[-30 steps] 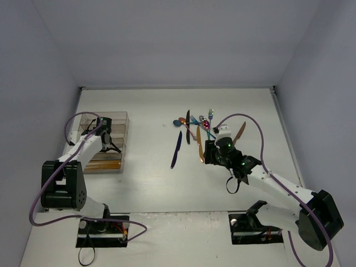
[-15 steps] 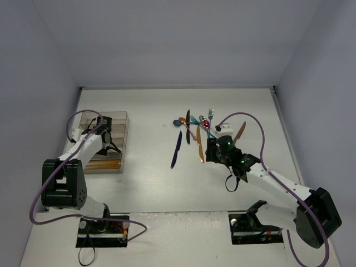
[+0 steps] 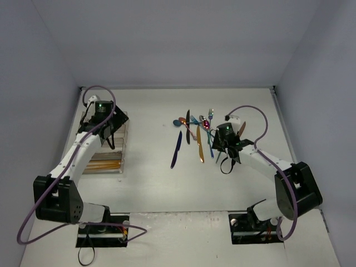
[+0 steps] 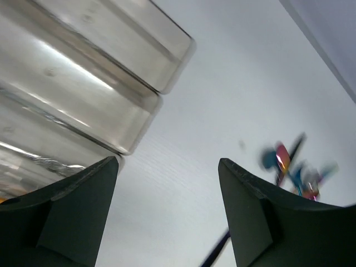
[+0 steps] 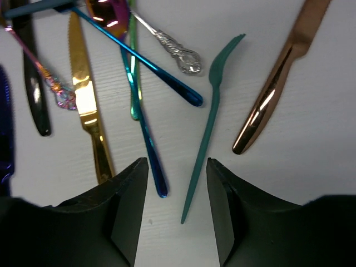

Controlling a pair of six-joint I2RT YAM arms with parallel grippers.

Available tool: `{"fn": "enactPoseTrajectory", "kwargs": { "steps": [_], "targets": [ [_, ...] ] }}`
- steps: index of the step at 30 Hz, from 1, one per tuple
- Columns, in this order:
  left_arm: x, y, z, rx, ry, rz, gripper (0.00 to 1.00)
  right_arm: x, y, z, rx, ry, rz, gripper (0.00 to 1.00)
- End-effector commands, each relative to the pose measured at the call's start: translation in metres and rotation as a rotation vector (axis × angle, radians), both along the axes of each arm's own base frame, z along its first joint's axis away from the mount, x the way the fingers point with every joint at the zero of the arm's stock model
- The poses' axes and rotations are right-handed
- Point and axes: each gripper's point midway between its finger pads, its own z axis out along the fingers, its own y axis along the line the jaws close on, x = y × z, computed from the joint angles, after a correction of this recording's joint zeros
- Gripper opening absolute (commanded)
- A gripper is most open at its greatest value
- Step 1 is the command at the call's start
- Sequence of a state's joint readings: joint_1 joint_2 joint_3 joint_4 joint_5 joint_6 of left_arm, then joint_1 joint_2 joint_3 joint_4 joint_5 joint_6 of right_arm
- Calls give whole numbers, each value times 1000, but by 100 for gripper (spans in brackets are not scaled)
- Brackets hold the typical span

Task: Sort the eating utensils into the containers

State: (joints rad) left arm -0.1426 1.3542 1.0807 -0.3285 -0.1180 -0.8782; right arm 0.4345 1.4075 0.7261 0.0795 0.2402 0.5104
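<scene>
The eating utensils (image 3: 196, 133) lie in a loose heap at the table's middle. A dark blue knife (image 3: 176, 149) rests just left of the heap. My right gripper (image 5: 177, 164) hangs open over the heap's right side. The tips of a blue handle (image 5: 149, 144) and a teal fork (image 5: 208, 128) lie on the table between its fingers, and neither is gripped. A gold knife (image 5: 86, 105) lies to the left and a copper utensil (image 5: 278, 89) to the right. My left gripper (image 4: 168, 161) is open and empty beside the far right corner of the clear containers (image 4: 94, 83), which stand at the table's left (image 3: 125, 139).
Gold-coloured pieces (image 3: 103, 164) lie in the tray's near compartment. A black utensil (image 5: 33, 94), an iridescent pink spoon (image 5: 108, 14) and a silver ornate handle (image 5: 172, 50) cross in the heap. Grey walls close the table on three sides.
My left gripper has lifted from the tray toward its far end and opened. My right gripper has moved right, from the gold knife to the teal fork, and narrowed a little.
</scene>
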Motion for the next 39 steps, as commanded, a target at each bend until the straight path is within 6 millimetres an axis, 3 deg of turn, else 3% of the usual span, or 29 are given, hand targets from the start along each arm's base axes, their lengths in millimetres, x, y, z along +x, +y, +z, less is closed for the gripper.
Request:
{"fn": "enactPoseTrajectory", "kwargs": {
  "steps": [1, 7, 14, 19, 23, 27, 32, 36, 39],
  "targets": [
    [-9, -58, 40, -1, -175, -431, 70, 17, -9, -4, 37, -10, -134, 38],
    [-33, -73, 41, 68, -179, -576, 70, 16, -11, -27, 58, 46, -196, 31],
    [-42, -83, 33, 74, -149, -623, 70, 11, -21, -47, 24, 83, -261, 24],
    [-44, -98, 42, 105, -160, -658, 70, 7, -31, -46, -6, 67, -285, 6],
    [-46, -121, 55, 92, -189, -715, 70, 12, -34, -22, -15, 0, -267, 0],
    [-48, -149, 67, 42, -208, -779, 70, 16, -22, 21, -22, -113, -173, 0],
    [-51, -184, 84, -37, -245, -840, 70, 6, 29, 90, 3, -309, 126, 0],
    [-52, -219, 95, -121, -291, -879, 70, -15, 82, 116, 90, -390, 393, 0],
    [-52, -240, 101, -154, -314, -904, 70, -28, 104, 127, 142, -440, 507, 0]
  ]
}}
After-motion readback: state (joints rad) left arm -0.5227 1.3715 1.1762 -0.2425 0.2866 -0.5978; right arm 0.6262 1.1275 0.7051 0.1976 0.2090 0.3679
